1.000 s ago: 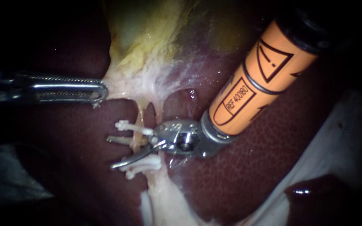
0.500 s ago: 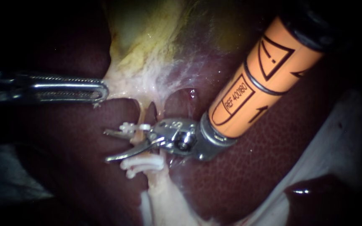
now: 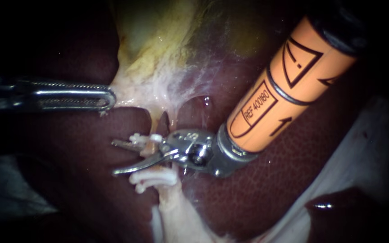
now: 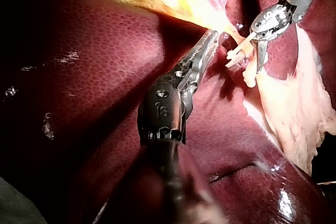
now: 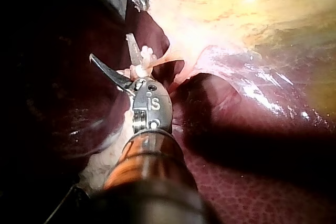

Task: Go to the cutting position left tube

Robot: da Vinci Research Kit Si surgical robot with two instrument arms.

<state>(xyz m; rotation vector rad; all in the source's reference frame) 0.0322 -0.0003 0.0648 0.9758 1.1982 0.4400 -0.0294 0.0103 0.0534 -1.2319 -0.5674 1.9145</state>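
— Where is the left tube [image 3: 150, 148]?
— Below the gallbladder [image 3: 158, 45], running down over the dark liver [image 3: 293, 180]. It passes through the gap of the right instrument [image 3: 113, 157], close to the hinge.
— So that pincer is released?
— Yes, its two thin blades stand spread, one on each side of the tube, with nothing gripped. A white clip [image 3: 141, 137] sits on the tube just above the blades, and more white clips [image 3: 154, 177] just below them.
— And the left instrument [image 3: 109, 100]?
— It comes in level, well above the blades. Its pincer is clenched on the pale tissue [image 3: 129, 92] at the gallbladder's lower edge, which stretches toward its tip.
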